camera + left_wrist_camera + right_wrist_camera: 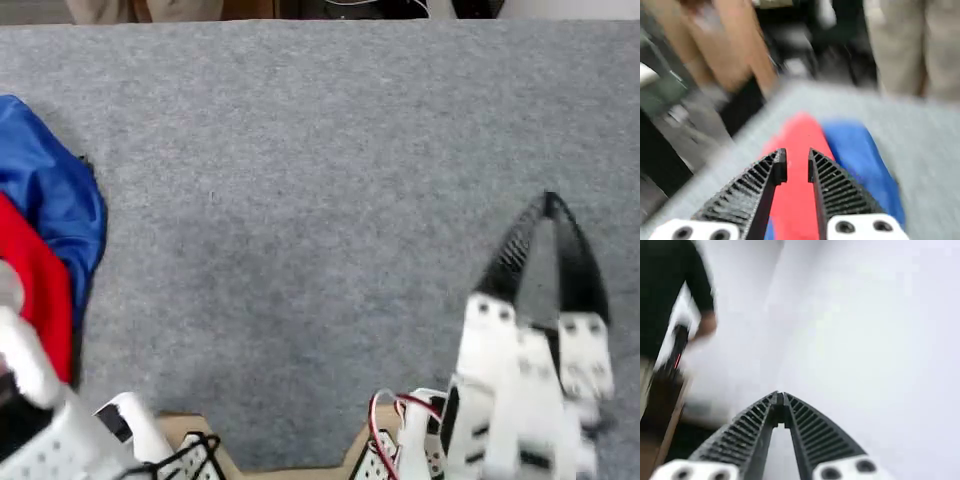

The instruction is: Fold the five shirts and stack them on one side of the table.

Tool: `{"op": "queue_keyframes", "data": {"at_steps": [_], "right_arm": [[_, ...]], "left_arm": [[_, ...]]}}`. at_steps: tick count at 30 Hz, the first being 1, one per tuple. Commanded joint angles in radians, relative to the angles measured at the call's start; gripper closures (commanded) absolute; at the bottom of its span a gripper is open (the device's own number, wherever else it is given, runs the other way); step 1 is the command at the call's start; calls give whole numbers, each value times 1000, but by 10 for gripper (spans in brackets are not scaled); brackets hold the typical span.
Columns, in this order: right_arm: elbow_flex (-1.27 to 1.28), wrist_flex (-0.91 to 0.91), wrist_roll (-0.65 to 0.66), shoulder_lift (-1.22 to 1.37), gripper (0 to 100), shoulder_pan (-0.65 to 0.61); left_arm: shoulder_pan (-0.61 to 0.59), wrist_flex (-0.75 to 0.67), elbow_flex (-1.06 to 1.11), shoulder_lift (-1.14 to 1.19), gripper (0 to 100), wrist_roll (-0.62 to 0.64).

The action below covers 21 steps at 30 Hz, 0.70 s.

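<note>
A blue shirt [55,195] lies bunched at the left edge of the grey table [320,150], with a red shirt [40,290] on top of it. In the left wrist view the red shirt [800,135] and the blue shirt [860,150] lie side by side just beyond my left gripper [797,165]. It hovers above them, slightly open, with nothing between its fingers. My right gripper [549,200] is over bare table at the right, raised, its tips shut together on nothing. The right wrist view looks past the right gripper [779,397] at a white wall.
The left arm's white body [30,375] overlaps the red shirt at the lower left. Both arm bases [400,450] stand at the near table edge. People stand beyond the far edge [920,45].
</note>
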Motion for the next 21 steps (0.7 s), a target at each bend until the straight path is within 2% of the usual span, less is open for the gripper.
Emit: {"op": "queue_keyframes", "data": {"at_steps": [1, 5, 7, 13, 21], "right_arm": [[-101, -118, 0, -82, 994, 16], [-236, -164, 0, 1, 994, 16], [-348, -160, -3, 94, 995, 16], [-708, -155, -8, 441, 995, 18], [-1087, 121, -11, 825, 995, 12]], "left_arm": [[-86, -21, -258, -10, 911, -5], [-173, -29, -451, -8, 911, -2], [-186, -95, -511, 1, 911, 17], [-190, -295, -516, 4, 911, 261], [-201, -308, -606, 197, 911, 331]]}}
